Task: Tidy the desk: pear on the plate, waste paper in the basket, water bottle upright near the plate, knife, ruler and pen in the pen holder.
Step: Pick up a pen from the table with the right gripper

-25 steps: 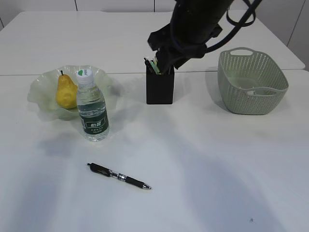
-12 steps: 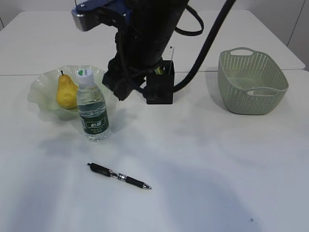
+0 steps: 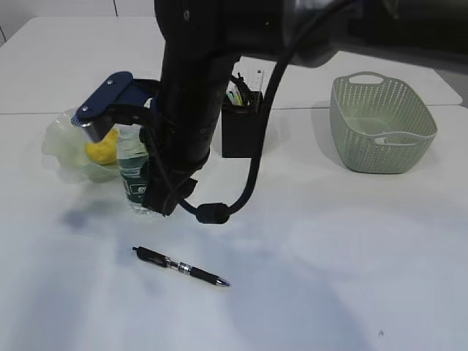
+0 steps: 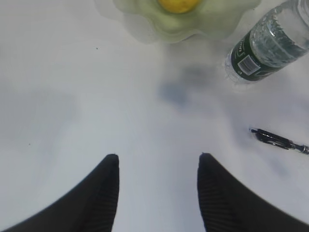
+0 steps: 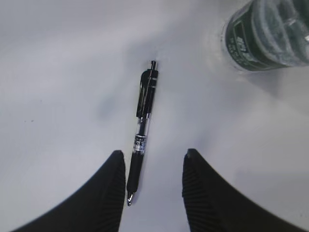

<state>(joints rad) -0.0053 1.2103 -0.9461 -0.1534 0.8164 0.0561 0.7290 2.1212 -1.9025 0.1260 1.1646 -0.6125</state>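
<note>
Right gripper (image 5: 150, 193) hangs half open with nothing in it, and the pen (image 5: 142, 150) lies on the tabletop (image 5: 58, 72) just ahead of its jaws, tip end between them, so I'd guess it's lining up for the last pickup. Left gripper (image 4: 157, 193) is half open and empty too, with the bottle (image 4: 270, 48) and plate (image 4: 145, 21) well ahead of it.

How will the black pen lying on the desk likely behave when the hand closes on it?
The pen looks stiff and probably light. Its round barrel may roll on the smooth desk, though the clip could stop it. Lying flat between the right hand's open fingers, it may slip when pinched.
</note>
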